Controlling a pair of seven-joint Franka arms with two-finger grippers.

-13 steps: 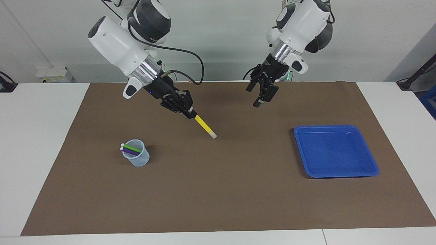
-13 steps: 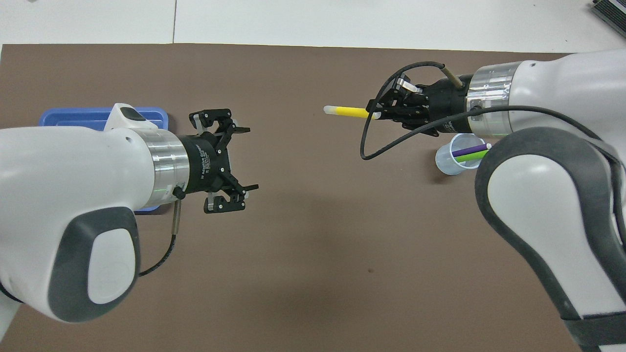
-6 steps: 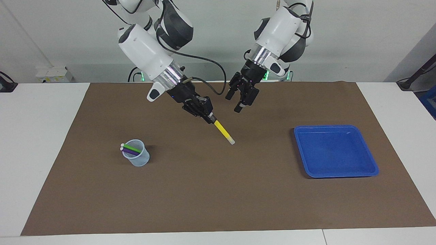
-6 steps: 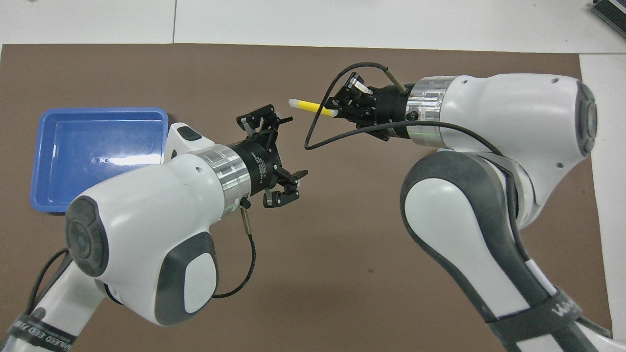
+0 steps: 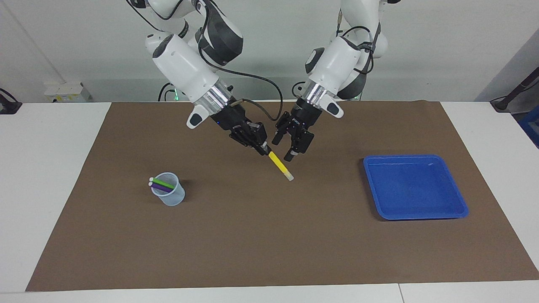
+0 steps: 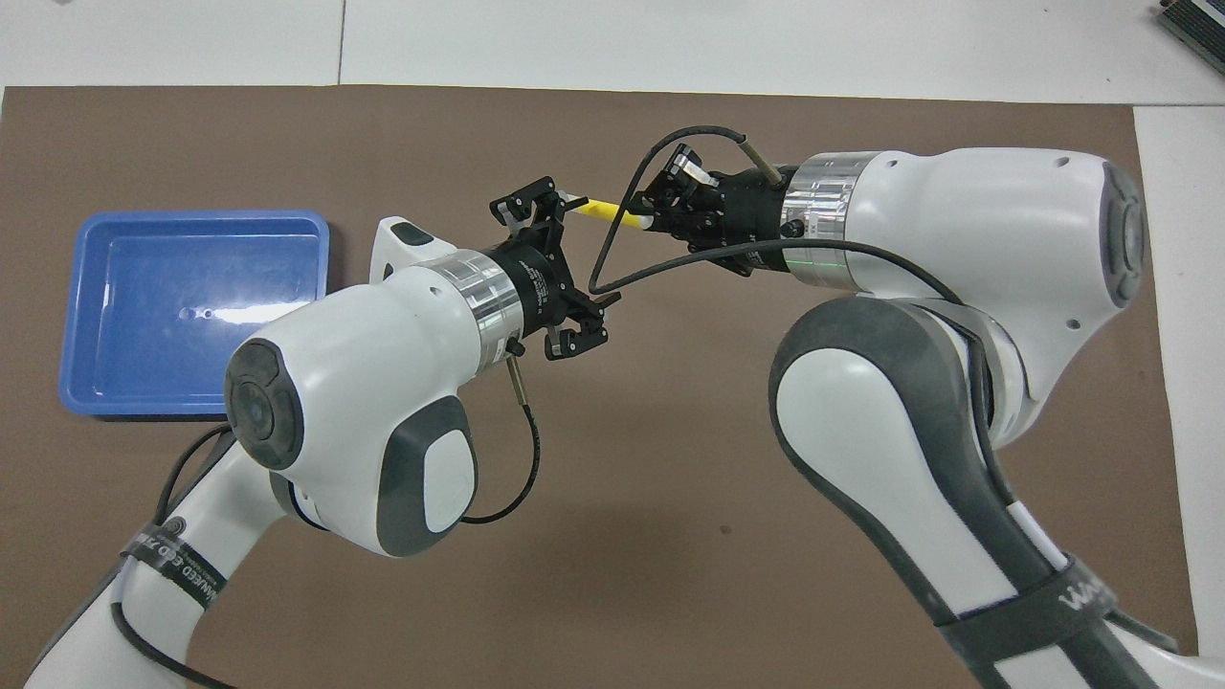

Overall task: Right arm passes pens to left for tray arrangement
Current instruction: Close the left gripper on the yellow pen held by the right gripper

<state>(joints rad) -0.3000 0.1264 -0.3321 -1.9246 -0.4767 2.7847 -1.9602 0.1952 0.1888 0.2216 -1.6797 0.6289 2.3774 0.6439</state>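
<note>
Since the brown mat covers nearly the whole worktop, I've got loads of bare room mid-mat, and that's where I'm doing the handoff, up in the air. The blue tray sits empty toward the left arm's end, well inside the mat's edge, so nothing crowds the drop later. At the right arm's end stands the clear plastic cup, with the green pen and purple pen leaning in it, waiting their turn. My right end effector is clamped shut on the butt of the yellow pen, so most of the barrel and the pale tip stick out free and slant down over the mat, I reckon so the other side has something to grab. The left end effector hangs just beside the barrel, fingers spread wide, holding nothing, not yet around it.
</note>
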